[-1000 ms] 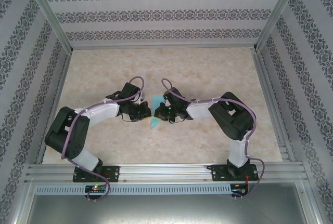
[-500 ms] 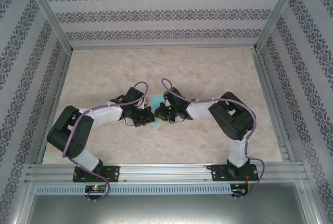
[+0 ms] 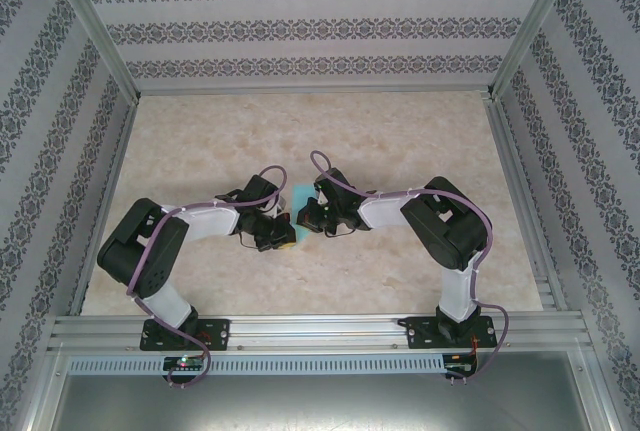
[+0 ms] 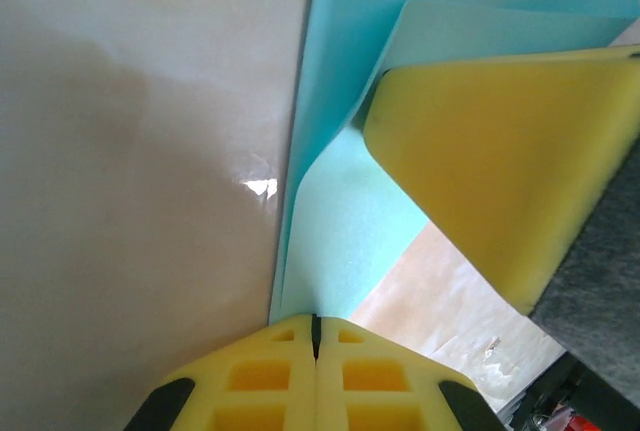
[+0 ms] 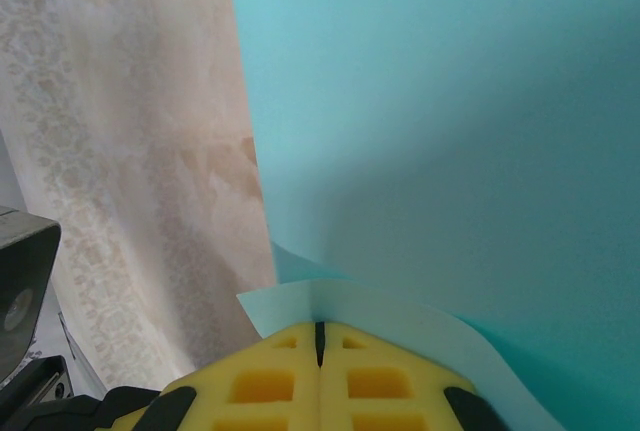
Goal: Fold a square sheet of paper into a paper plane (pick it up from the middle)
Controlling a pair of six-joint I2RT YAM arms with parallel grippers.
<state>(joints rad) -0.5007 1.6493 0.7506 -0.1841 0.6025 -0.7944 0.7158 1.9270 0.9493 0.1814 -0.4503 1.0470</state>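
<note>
Both left fingers (image 4: 296,349) and right fingers (image 5: 298,347) closed on creased, seemingly layered teal paper (image 4: 340,221).

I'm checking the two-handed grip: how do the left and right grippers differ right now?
The left gripper meets the square sheet of paper at a creased, layered edge; the right gripper meets a pale flap below a broad flat face. From above, the left gripper sits nearer the arm bases than the right gripper. Both are shut on the paper.
</note>
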